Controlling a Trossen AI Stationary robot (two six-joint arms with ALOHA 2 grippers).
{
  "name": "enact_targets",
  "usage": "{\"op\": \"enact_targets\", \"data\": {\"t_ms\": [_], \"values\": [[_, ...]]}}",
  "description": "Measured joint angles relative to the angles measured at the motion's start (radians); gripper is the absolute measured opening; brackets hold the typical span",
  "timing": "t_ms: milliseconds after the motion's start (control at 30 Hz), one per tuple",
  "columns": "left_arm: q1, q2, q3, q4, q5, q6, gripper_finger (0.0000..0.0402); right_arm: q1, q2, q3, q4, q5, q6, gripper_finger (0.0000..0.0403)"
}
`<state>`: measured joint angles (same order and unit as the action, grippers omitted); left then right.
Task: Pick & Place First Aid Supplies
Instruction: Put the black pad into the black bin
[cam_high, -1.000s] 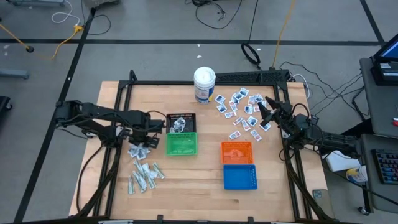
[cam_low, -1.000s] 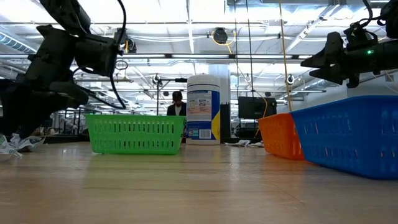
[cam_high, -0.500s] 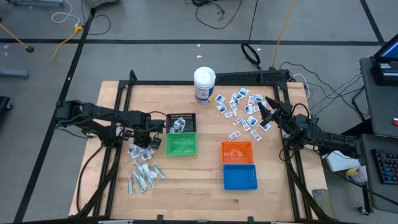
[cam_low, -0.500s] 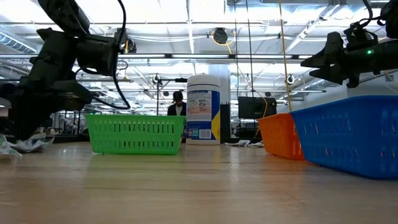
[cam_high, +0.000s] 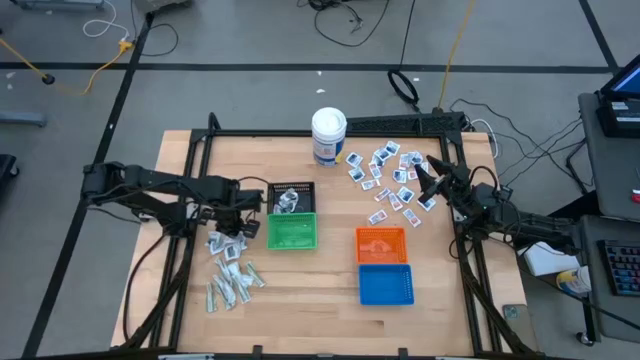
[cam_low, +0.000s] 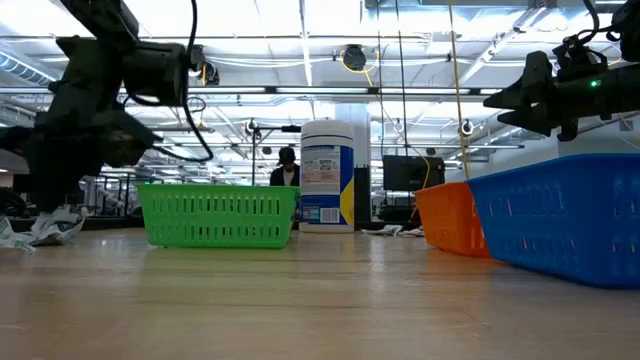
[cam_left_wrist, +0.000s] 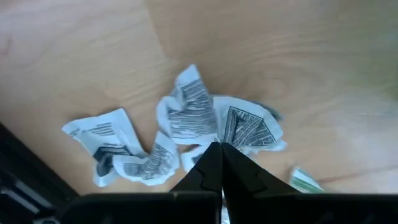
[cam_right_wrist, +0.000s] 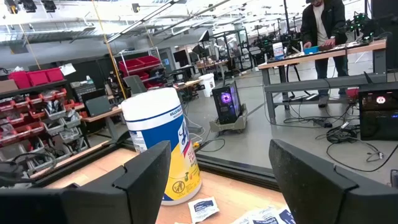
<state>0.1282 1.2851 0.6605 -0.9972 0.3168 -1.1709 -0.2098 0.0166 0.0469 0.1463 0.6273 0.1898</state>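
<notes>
Beside the green basket (cam_high: 292, 232), at its nine o'clock, the left gripper (cam_high: 240, 228) is down over a small heap of crumpled packets (cam_high: 222, 243) on the table (cam_high: 330, 300). Its fingers are pressed together, tips meeting in the wrist view. Whether a packet is pinched between them cannot be told for sure: the printed wrappers (cam_left_wrist: 211, 124) lie right at and just past the fingertips (cam_left_wrist: 214, 163), touching or nearly so.

My reading is that the pick is in hand, the grasp just made. The next move calls for a straight lift to see whether a packet comes away, then a short carry toward three o'clock to a basket; the black basket (cam_high: 291, 196) at about one o'clock of the gripper already holds some packets.

More narrow strips (cam_high: 232, 284) lie at six o'clock of the gripper, near it. The blue-printed square packets (cam_high: 388, 182) are scattered well apart, toward the table's two o'clock, just beside the right gripper (cam_high: 425, 178), which hangs above them with fingers spread and nothing held. The wipes canister (cam_high: 328, 136) stands at twelve o'clock of the table.
</notes>
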Motion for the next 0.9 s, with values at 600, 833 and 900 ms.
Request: {"op": "enact_targets", "data": {"t_ms": [600, 833, 900], "values": [[0.08, -0.224, 0.078, -0.295, -0.072, 0.108, 0.0, 0.0, 0.0, 0.0, 0.0, 0.0, 0.0, 0.0267], [0.131, -0.126, 0.166, -0.32, -0.121, 0.285, 0.0, 0.0, 0.0, 0.0, 0.0, 0.0, 0.0, 0.0267], [0.153, -0.068, 0.218, -0.317, -0.146, 0.363, 0.0, 0.0, 0.0, 0.0, 0.0, 0.0, 0.0, 0.0267]]}}
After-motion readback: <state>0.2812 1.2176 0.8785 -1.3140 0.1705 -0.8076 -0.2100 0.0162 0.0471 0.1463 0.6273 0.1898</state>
